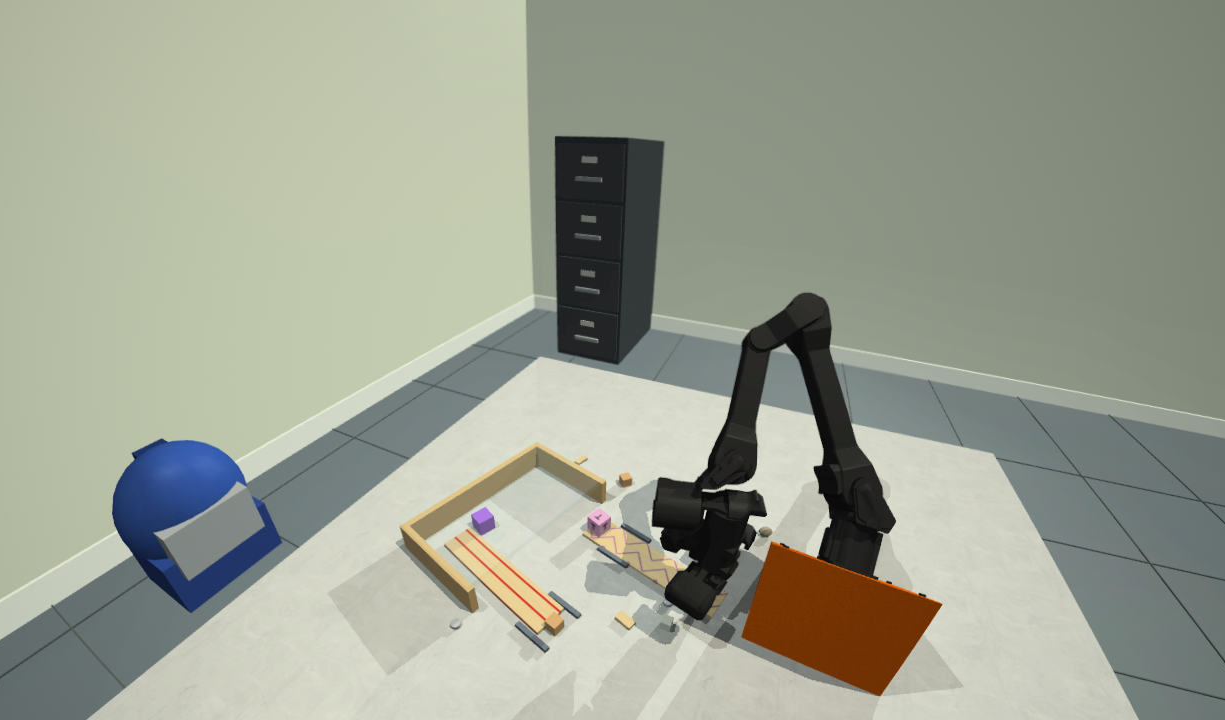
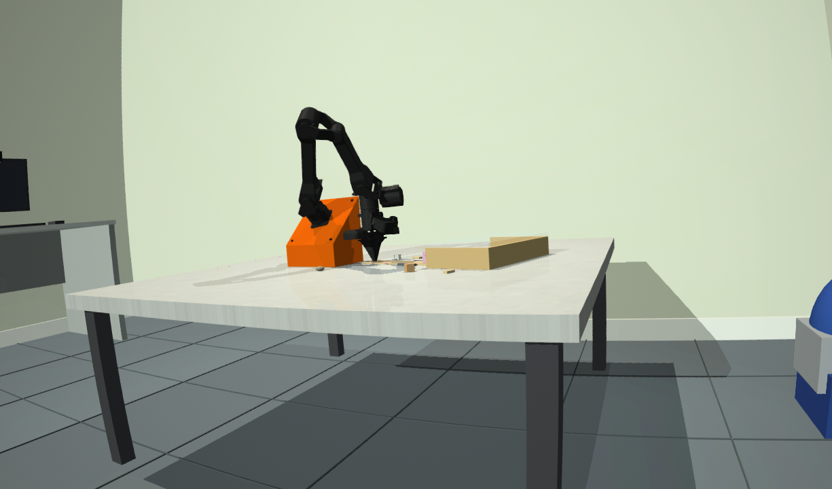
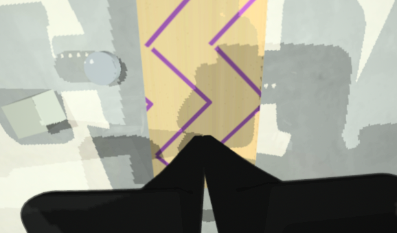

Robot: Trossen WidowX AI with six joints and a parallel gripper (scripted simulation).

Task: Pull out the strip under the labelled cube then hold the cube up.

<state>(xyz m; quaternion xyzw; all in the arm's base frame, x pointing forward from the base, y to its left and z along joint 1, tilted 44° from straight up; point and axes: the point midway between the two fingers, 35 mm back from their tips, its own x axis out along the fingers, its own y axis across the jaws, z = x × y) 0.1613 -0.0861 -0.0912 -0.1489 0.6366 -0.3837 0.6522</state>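
Observation:
The pink labelled cube (image 1: 598,522) rests on the far end of the tan strip with purple zigzags (image 1: 643,557) (image 3: 173,29). That strip lies between two dark rails (image 1: 636,532) (image 1: 612,557). My gripper (image 2: 375,260) (image 3: 202,144) is shut with nothing between its fingers. Its tips are down at the near part of the zigzag strip, at its top face; whether they touch cannot be told. In the top view the wrist hides the fingertips and part of the strip. A red-striped strip (image 1: 504,577) lies to the left, with a purple cube (image 1: 483,520) beyond its far end.
A low wooden wall (image 1: 468,492) (image 2: 458,257) runs around the far left. An orange-brown cube (image 1: 554,623) is at the red-striped strip's near end. A yellow block (image 1: 624,619), a small cube (image 1: 625,479) and a stone (image 1: 765,531) lie nearby. A grey round piece (image 3: 102,68) and pale block (image 3: 33,113) lie beside the zigzag strip.

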